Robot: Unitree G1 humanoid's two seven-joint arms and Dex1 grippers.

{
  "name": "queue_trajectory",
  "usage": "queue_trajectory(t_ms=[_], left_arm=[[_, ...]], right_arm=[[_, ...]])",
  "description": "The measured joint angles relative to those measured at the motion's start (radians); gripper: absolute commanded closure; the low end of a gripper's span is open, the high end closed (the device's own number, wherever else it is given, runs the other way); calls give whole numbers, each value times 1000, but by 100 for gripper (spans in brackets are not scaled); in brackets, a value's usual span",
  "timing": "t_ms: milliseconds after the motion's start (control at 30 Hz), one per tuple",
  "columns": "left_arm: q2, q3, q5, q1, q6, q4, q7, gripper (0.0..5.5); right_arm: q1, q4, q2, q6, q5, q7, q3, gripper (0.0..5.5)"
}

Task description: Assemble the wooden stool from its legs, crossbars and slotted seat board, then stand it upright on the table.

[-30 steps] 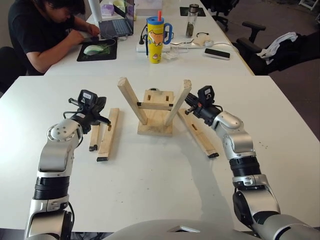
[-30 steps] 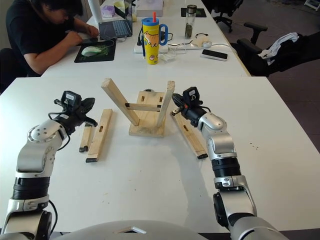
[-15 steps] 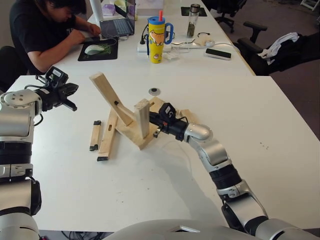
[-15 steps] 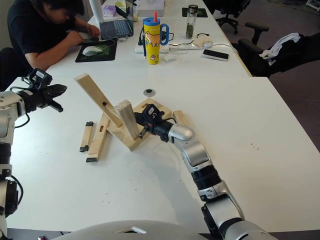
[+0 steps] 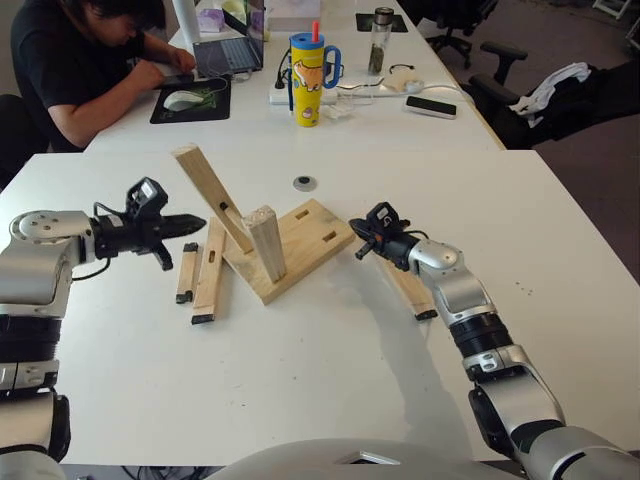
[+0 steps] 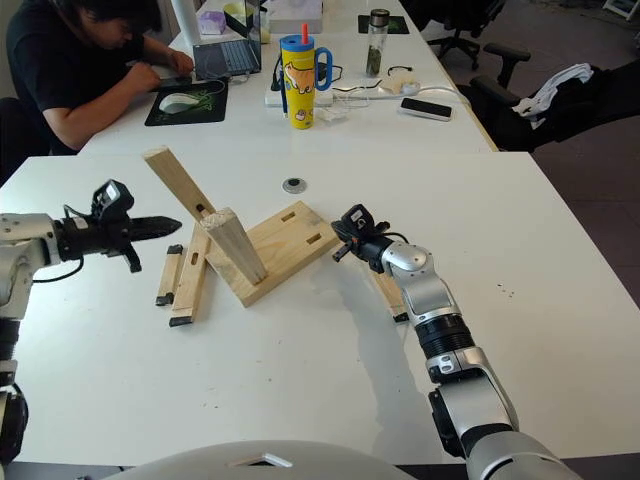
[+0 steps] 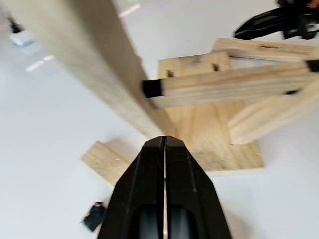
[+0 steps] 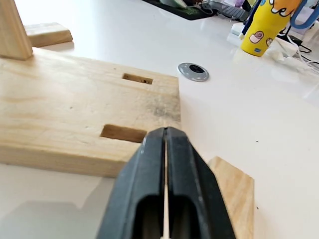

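Note:
The slotted seat board point(image 5: 312, 236) lies flat on the white table with two legs fitted in it. One leg point(image 5: 205, 192) leans out to the left, the other leg point(image 5: 267, 242) stands nearly upright, and a short crossbar point(image 7: 229, 84) joins them. My left gripper point(image 5: 200, 220) is shut and empty, its tip just left of the leaning leg. My right gripper point(image 5: 353, 230) is shut and empty at the board's right corner, close to an empty slot point(image 8: 122, 133). A loose leg point(image 5: 211, 270) and a short crossbar point(image 5: 187, 272) lie left of the board. Another loose leg point(image 5: 412, 291) lies under my right forearm.
A round cable grommet point(image 5: 303, 182) sits in the table behind the board. On the far table stand a yellow cup point(image 5: 308, 66), a bottle point(image 5: 383, 30), a phone point(image 5: 430, 106) and a laptop, where a person works. The table's front half is bare.
My left gripper has swung in from the far left to beside the leaning leg. My right gripper has come down to the board's right corner. The board has turned clockwise.

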Motion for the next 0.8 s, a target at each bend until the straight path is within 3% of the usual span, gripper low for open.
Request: queue_trajectory(t_ms=[300, 567, 800], left_arm=[[27, -151, -25, 157, 85, -242, -63, 548], [-72, -320, 103, 167, 76, -321, 105, 548], [-86, -419, 301, 159, 29, -287, 239, 548]], right_arm=[[-116, 306, 28, -184, -63, 38, 21, 550], [-289, 519, 20, -240, -191, 88, 117, 550], [-363, 466, -56, -196, -285, 293, 256, 550]])
